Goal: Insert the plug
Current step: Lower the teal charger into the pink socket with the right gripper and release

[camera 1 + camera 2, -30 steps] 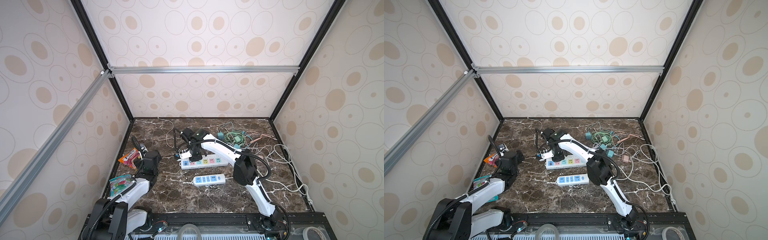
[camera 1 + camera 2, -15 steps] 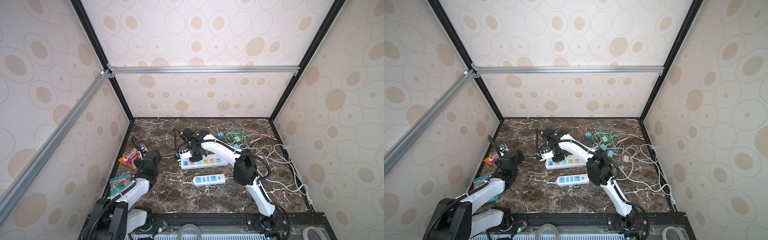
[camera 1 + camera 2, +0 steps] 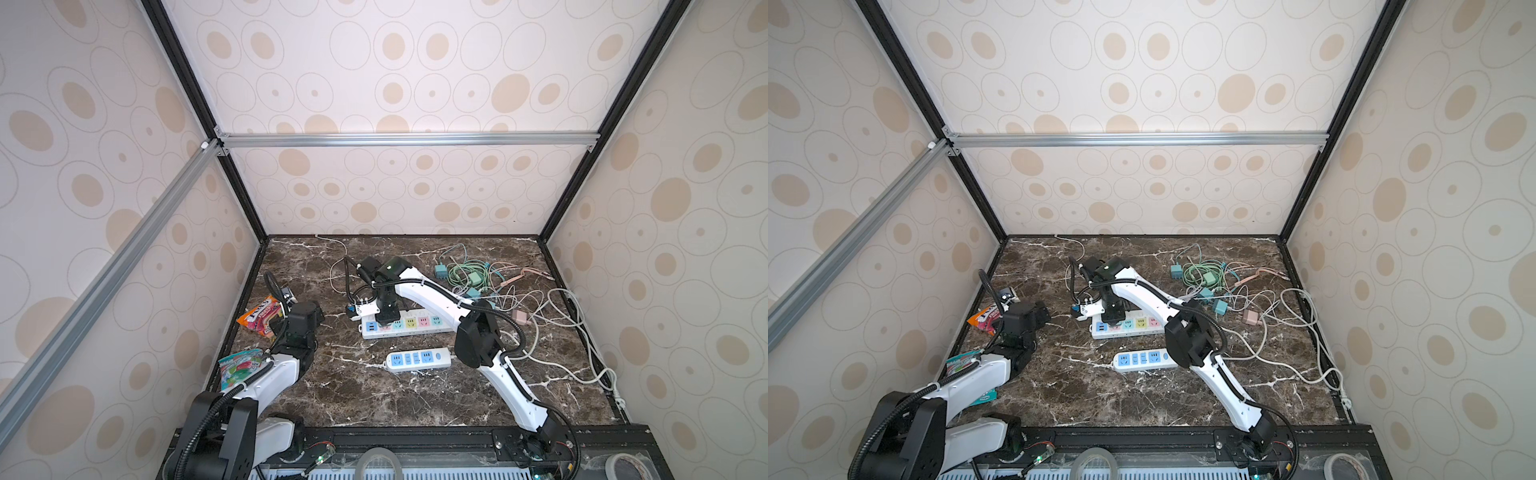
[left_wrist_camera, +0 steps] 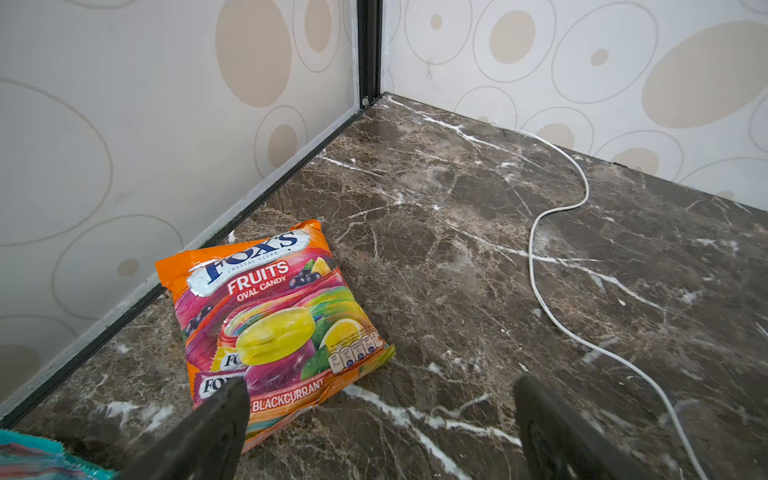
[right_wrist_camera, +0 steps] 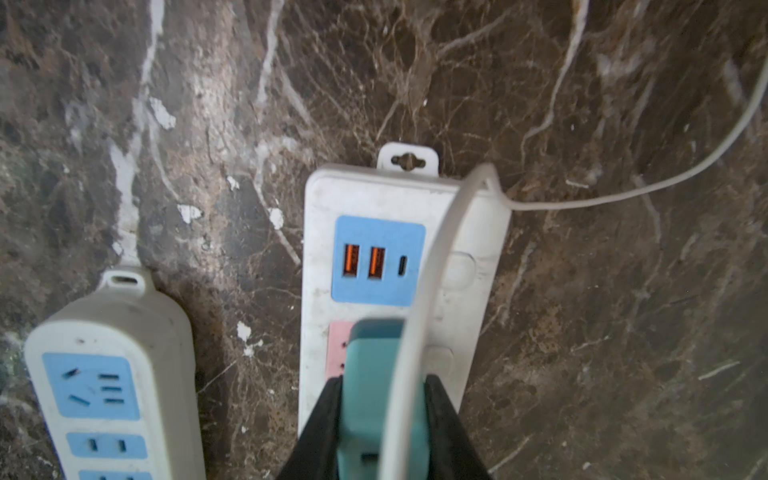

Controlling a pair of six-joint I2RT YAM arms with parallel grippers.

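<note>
Dark marble table [image 3: 374, 399] carries everything. Approx. at its centre, a touch toward 12 o'clock in both top views, lies the white multi-colour power strip [image 3: 419, 328], w/ a smaller blue-faced strip [image 3: 417, 359] near its 6 o'clock side, not touching. L gripper [image 4: 380, 388] sits at the table's 9 o'clock edge, jaws wide, holding nothing, w/ a candy bag [image 4: 266, 316] beside it; it has no part in this step. R gripper [image 5: 384, 386] is over the 9 o'clock end of the multi-colour strip, jaws narrow and clamped on the teal plug [image 5: 374, 361], one finger per flat side. The plug sits over the pink socket [image 5: 338, 336], next to the blue USB panel [image 5: 378, 262]. Its pins are hidden under the body, so can't tell if they're in the slots or only resting on top. Prob. the step is the final push. To do it well, keep the plug body square to the strip face, line the pins up w/ the pink slots and press straight down, no twist. Nothing holds the strip, so a slanted push could skid it. Plug's look: small boxy teal block in smooth hard plastic, w/ a thin white cable [image 5: 419, 291] arching from it over the strip's end and trailing slack across the table.
</note>
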